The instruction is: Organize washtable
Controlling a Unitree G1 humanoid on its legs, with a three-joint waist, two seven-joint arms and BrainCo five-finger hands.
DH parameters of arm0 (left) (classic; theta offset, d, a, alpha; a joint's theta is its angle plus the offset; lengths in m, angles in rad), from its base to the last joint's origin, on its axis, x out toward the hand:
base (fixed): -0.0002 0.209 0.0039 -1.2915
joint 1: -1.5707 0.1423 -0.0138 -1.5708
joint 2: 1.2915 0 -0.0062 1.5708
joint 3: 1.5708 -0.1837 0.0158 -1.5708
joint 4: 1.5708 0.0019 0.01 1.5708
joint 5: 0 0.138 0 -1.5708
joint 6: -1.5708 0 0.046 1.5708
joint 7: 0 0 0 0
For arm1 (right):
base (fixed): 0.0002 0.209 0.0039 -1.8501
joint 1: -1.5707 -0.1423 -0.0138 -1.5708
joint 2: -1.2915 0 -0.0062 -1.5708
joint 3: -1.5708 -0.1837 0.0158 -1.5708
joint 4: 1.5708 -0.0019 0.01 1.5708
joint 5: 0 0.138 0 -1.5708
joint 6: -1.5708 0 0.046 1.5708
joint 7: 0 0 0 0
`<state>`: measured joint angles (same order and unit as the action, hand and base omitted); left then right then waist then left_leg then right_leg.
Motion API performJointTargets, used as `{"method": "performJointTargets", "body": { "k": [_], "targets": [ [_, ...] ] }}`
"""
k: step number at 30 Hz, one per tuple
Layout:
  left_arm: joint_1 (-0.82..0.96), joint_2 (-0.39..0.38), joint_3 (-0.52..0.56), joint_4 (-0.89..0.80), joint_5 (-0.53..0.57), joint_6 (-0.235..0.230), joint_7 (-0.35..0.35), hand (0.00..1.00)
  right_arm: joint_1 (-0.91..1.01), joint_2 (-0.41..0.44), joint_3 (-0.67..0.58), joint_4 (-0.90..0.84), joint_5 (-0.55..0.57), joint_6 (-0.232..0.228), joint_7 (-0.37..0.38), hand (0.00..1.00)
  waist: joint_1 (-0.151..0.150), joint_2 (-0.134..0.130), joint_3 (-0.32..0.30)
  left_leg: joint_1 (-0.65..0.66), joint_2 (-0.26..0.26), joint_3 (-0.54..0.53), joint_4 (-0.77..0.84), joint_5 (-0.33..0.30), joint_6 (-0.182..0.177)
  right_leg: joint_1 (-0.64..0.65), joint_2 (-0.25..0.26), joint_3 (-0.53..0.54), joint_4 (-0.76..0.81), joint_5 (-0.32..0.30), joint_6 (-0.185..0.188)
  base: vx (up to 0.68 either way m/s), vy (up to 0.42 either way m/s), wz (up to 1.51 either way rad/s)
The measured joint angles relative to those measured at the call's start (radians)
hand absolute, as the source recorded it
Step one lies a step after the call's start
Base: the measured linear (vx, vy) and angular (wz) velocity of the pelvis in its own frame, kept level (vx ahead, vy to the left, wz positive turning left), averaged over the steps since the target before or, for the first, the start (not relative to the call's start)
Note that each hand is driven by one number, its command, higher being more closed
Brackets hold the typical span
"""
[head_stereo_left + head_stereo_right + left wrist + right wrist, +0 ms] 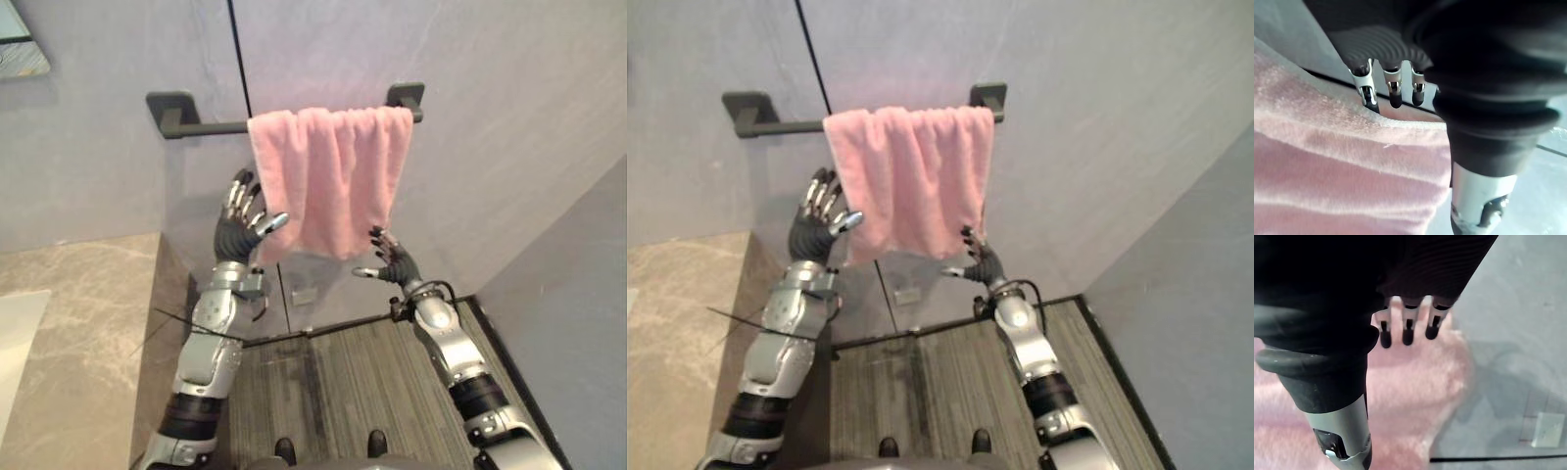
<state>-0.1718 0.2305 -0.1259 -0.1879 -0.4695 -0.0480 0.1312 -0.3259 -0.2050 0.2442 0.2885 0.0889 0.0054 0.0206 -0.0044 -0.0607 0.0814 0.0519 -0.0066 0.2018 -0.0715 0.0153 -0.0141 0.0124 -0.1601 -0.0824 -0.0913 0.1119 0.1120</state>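
Observation:
A pink towel (333,176) hangs bunched over the right half of a dark wall rail (201,127). My left hand (240,220) is raised at the towel's lower left edge, fingers straight and spread, thumb beside the hem. The left wrist view has its fingers (1393,95) just past the towel (1327,161), holding nothing. At the towel's lower right corner my right hand (392,259) is open too, fingertips just above the hem. In the right wrist view its fingers (1408,330) stand straight in front of the towel (1415,377).
A beige marble counter (88,333) lies at the left, its edge beside my left arm. Grey walls meet in a corner at the right. A small white plate (304,295) sits low on the wall under the towel. Dark striped floor (343,382) below.

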Motion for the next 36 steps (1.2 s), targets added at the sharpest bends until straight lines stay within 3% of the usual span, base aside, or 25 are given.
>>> {"method": "performJointTargets", "body": {
  "k": [8,20,28,36],
  "targets": [
    [-0.176,0.076,-0.127,0.099,-0.051,-0.001,-0.023,0.0,-0.234,-0.087,0.12,0.14,-0.021,0.002,0.004,0.0,0.018,0.007,0.0,-0.007,0.001,-0.003,0.0,0.006,0.005,-0.001,0.001,-0.001,-0.002,0.001,-0.001,0.0,0.0,0.0],
    [-0.393,0.098,-0.185,0.277,-0.068,0.0,0.014,0.0,-0.39,-0.074,0.164,0.248,-0.099,0.022,-0.044,0.0,0.018,0.016,0.011,-0.07,-0.001,-0.003,0.006,0.015,0.014,-0.057,0.001,-0.001,-0.005,0.028,-0.017,0.0,0.0,0.0],
    [-0.373,0.107,-0.113,0.275,-0.068,0.0,0.028,0.0,-0.392,-0.076,0.155,0.248,-0.103,0.027,-0.044,0.0,0.019,0.018,0.019,-0.075,0.001,0.0,0.006,0.016,0.014,-0.064,0.003,-0.002,-0.005,0.029,-0.018,0.0,0.0,0.0],
    [-0.098,0.108,0.016,0.056,-0.06,0.0,0.031,0.0,-0.329,-0.081,0.076,0.236,-0.138,0.033,-0.042,0.0,0.033,0.021,0.023,-0.053,0.008,-0.029,0.006,0.016,0.014,-0.026,0.002,-0.042,-0.006,0.029,-0.018,0.0,-0.014,0.1]
  ]
}}
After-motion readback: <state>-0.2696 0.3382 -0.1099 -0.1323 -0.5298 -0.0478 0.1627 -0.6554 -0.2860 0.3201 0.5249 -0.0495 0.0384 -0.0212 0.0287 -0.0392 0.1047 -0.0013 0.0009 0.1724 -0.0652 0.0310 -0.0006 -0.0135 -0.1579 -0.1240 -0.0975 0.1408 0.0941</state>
